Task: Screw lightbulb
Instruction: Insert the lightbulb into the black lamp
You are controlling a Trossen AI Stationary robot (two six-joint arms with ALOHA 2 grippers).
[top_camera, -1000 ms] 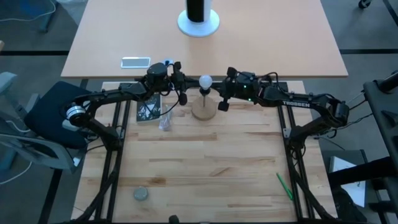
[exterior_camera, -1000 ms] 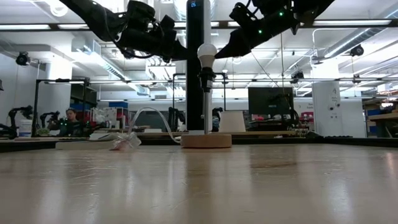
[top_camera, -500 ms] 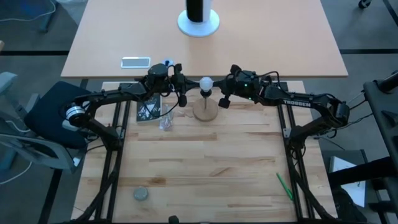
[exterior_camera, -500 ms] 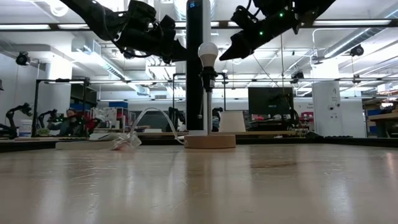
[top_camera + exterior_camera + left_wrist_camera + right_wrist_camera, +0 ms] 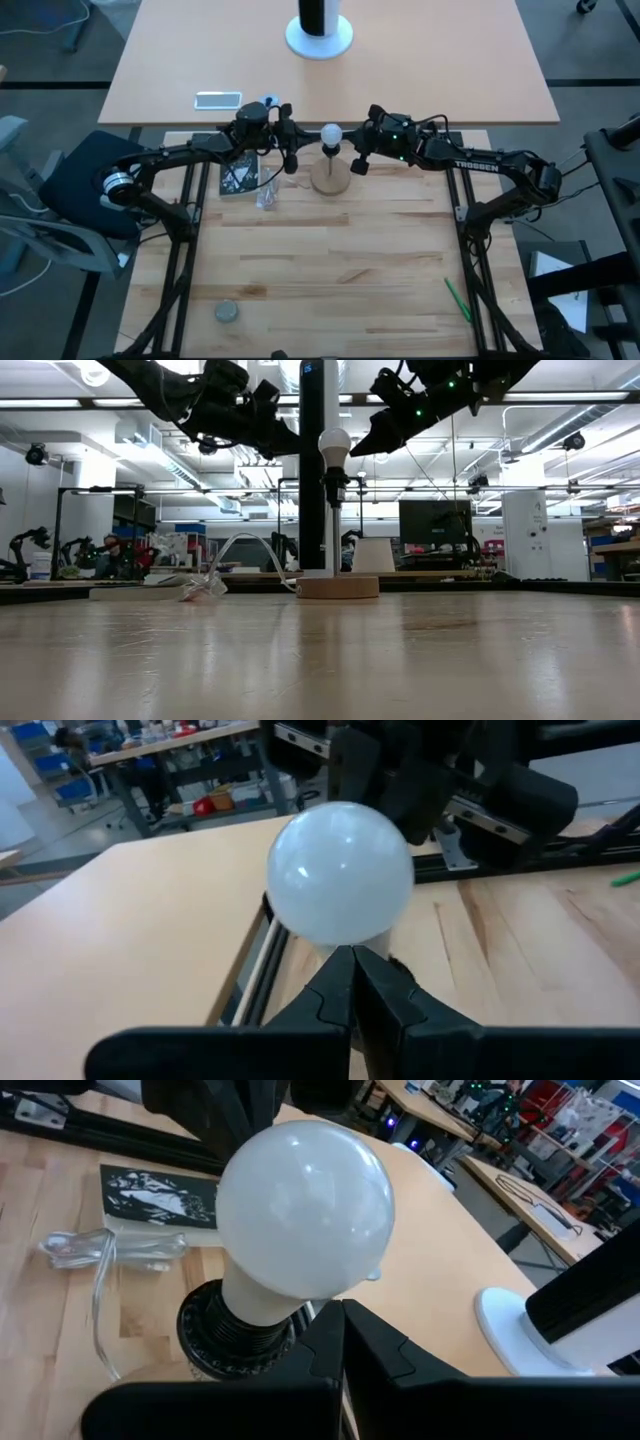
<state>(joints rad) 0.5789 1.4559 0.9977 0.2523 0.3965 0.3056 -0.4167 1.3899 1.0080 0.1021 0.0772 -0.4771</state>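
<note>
The white lightbulb (image 5: pixel 330 131) stands upright with its neck in the black socket (image 5: pixel 235 1335), which tops a thin stem on a round wooden disc (image 5: pixel 329 178) at the table's far middle. My left gripper (image 5: pixel 297 452) is shut and points at the globe (image 5: pixel 340 872) from the table's left. My right gripper (image 5: pixel 372 448) is shut and points at the globe (image 5: pixel 305 1210) from the right. In the low view no clear gap shows between each fingertip and the lightbulb (image 5: pixel 333 445).
A coiled clear cable (image 5: pixel 266 195) and a dark printed card (image 5: pixel 239 177) lie left of the disc. A grey round piece (image 5: pixel 227 313) sits near the front left, and a green pen (image 5: pixel 457 298) lies at the front right. Behind is a second table with a phone (image 5: pixel 218 99).
My right gripper's fingertips have stayed beside the lightbulb, still shut. The lightbulb stands upright in the socket as before.
</note>
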